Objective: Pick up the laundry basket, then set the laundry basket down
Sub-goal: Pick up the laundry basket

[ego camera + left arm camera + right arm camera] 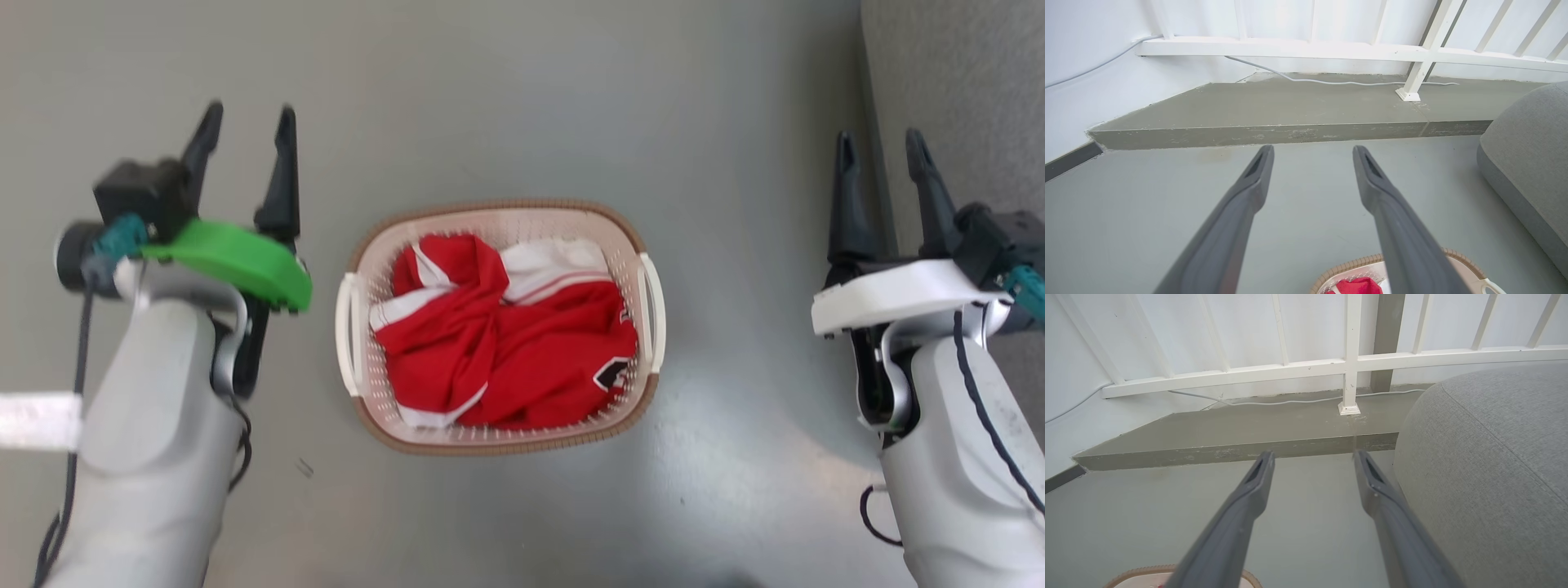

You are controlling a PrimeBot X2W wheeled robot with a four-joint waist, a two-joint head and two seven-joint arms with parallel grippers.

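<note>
Nothing of the task is done yet, as I read it: the laundry basket [490, 444] sits flat on the floor [522, 90], untouched, with a red and white garment [506, 351] bundled inside it. Both the lift and the set-down are left to do.

The basket lies between the two hands and a little behind their fingertips – to the right of the left hand [250, 110] and to the left of the right hand [879, 137], well apart from each. One white side handle [347, 335] faces the left hand and the other handle [653, 302] faces the right hand, so a two-sided lift looks to be the likely approach.

Both forearms reach forward on either side of the basket, the fingers pointing ahead and slightly down. Each hand is spread moderately wide with nothing between its fingers – only bare floor.

A grey cushion [1486, 457] sits just right of the right hand. Ahead of the fingertips the floor runs to a low raised step [1274, 106], with a white railing [1290, 47] and a pale cable [1331, 82] beyond it
</note>
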